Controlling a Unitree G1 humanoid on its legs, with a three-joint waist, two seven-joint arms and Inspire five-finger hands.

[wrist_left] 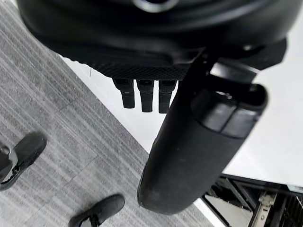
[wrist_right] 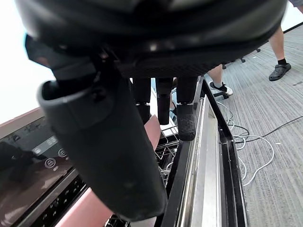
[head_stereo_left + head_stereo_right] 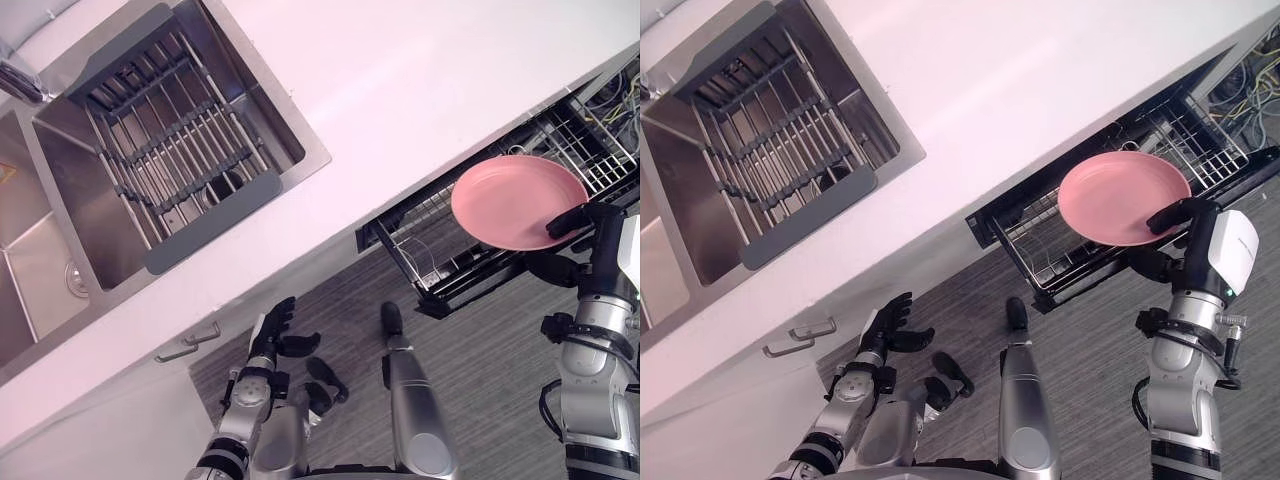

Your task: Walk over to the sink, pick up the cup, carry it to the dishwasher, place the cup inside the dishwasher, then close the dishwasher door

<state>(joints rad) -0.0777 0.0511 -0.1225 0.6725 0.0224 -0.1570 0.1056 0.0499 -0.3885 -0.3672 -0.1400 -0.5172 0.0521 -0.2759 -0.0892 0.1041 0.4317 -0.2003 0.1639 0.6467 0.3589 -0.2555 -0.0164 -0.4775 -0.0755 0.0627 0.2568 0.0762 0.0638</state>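
Observation:
A pink plate (image 3: 515,200) hangs just above the pulled-out dishwasher rack (image 3: 425,250), and my right hand (image 3: 578,218) is shut on its near edge, thumb under the rim. The right wrist view looks past the curled fingers (image 2: 161,101) to the plate (image 2: 154,132) and the open dishwasher door (image 2: 208,165) under it. Lower down, my left hand (image 3: 275,335) is open and holds nothing, in front of the white cabinet below the counter; its fingers (image 1: 144,94) are straight.
A steel sink (image 3: 60,230) sits in the white counter (image 3: 400,90) at the left, with a grey roll-up drying rack (image 3: 170,150) across one basin and a faucet (image 3: 20,85) at its edge. A cabinet handle (image 3: 190,345) lies near the left hand. A person's legs (image 2: 279,47) stand beyond the dishwasher.

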